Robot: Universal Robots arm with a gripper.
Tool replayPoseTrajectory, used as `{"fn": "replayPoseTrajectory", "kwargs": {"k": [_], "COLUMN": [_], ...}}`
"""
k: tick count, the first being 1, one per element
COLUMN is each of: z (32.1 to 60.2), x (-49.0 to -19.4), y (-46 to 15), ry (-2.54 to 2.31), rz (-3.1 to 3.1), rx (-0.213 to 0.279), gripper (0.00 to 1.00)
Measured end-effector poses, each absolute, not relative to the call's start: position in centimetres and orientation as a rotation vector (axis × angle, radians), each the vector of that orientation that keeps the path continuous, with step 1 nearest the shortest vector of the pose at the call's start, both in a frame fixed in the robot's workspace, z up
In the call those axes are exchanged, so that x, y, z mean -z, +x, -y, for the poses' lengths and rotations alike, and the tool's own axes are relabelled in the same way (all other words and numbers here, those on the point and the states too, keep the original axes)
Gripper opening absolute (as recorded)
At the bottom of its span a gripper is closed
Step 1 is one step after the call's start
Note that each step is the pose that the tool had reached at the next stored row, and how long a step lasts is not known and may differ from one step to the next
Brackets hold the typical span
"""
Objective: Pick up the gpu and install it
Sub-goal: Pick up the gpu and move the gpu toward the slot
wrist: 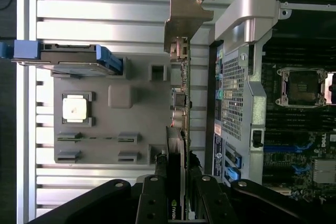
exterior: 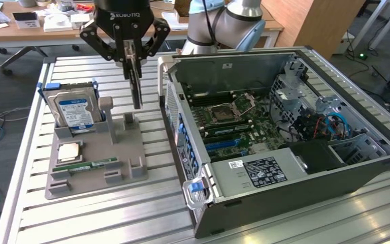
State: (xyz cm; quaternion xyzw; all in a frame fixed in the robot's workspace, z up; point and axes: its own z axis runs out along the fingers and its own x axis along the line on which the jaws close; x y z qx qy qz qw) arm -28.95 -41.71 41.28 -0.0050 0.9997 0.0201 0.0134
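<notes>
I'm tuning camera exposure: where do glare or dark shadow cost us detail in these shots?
Exterior view: glare streaks the table slats at the lower right; the gpu, held by the gripper, reads as a dark strip. Wrist view: the slats wash out near white, while the inside of the computer case sinks into shadow.

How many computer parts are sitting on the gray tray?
3: the hard drive upright at the far end, the processor in front of it, the memory stick lying nearest the camera.
</notes>
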Motion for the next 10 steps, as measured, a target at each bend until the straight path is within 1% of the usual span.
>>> {"fn": "replayPoseTrajectory", "kwargs": {"k": [10], "z": [41.7], "x": [-41.3], "y": [-26.9], "ry": [-0.016], "rz": [-3.114], "rx": [-0.063], "gripper": [0.26]}}
